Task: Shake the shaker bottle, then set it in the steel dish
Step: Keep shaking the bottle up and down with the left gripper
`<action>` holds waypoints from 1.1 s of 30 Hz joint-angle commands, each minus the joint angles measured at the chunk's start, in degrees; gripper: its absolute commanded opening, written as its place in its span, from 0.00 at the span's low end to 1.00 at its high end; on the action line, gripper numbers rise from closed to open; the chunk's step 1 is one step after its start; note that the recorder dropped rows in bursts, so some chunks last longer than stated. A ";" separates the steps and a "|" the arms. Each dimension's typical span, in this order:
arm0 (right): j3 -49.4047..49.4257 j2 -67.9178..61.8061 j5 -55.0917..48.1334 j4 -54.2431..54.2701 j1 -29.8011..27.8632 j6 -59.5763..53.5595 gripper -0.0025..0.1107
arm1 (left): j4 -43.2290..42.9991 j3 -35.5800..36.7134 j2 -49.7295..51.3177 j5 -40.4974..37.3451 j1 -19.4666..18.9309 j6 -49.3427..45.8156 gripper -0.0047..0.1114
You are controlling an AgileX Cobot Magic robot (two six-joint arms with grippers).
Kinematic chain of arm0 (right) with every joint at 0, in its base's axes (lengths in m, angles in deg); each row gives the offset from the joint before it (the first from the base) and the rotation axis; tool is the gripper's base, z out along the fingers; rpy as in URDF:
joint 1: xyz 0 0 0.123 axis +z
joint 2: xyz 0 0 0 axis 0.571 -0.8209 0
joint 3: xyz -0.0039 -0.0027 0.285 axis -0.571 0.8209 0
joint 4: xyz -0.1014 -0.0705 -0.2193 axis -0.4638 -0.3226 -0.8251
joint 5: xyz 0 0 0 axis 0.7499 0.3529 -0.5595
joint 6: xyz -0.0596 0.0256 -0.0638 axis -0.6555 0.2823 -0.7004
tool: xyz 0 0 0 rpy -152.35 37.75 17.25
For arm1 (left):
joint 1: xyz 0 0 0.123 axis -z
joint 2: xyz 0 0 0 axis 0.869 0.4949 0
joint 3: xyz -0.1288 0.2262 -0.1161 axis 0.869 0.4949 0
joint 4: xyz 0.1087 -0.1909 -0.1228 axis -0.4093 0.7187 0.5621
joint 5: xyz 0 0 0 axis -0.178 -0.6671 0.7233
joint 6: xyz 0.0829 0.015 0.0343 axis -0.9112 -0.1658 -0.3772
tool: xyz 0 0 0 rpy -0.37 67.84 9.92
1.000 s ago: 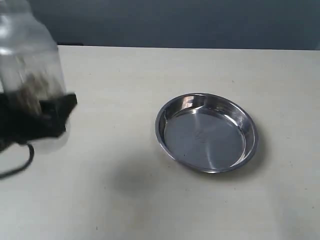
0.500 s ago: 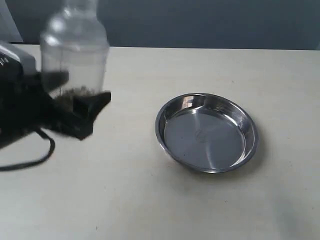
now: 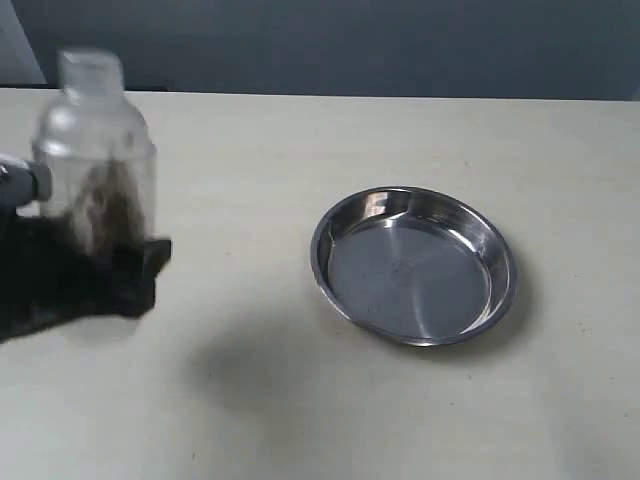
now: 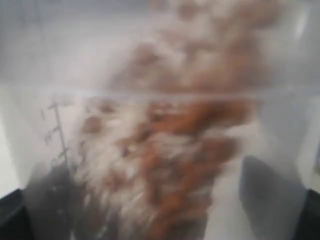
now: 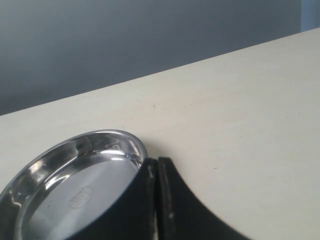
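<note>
The shaker bottle (image 3: 95,150) is held upright above the table at the far left of the exterior view, clear with a small round cap. Brown granules are smeared up its inside. My left gripper (image 3: 100,265) is shut on its lower body. In the left wrist view the shaker bottle (image 4: 160,125) fills the frame, granules blurred, with dark fingers (image 4: 265,195) showing through its wall. The steel dish (image 3: 412,264) sits empty to the right of centre. My right gripper (image 5: 157,165) is shut with nothing in it, beside the rim of the steel dish (image 5: 75,190).
The pale table (image 3: 300,400) runs across the whole view, with a dark blue-grey wall (image 3: 400,40) behind its far edge. A shadow lies on the table below the bottle.
The bottle and left gripper swung right and up half a second ago, then came back left and lower now. The granules jumped from the bottom up the bottle's inside.
</note>
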State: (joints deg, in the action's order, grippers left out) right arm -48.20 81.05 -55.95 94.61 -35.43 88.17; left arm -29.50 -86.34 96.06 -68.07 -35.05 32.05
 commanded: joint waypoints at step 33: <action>0.07 0.22 0.57 -0.48 0.10 -0.36 0.02 | 3.64 0.07 2.21 2.50 8.05 -2.66 0.04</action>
State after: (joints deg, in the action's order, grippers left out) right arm -48.20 81.05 -55.95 94.51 -35.43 88.17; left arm -28.82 -90.69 91.99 -60.44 -27.48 26.14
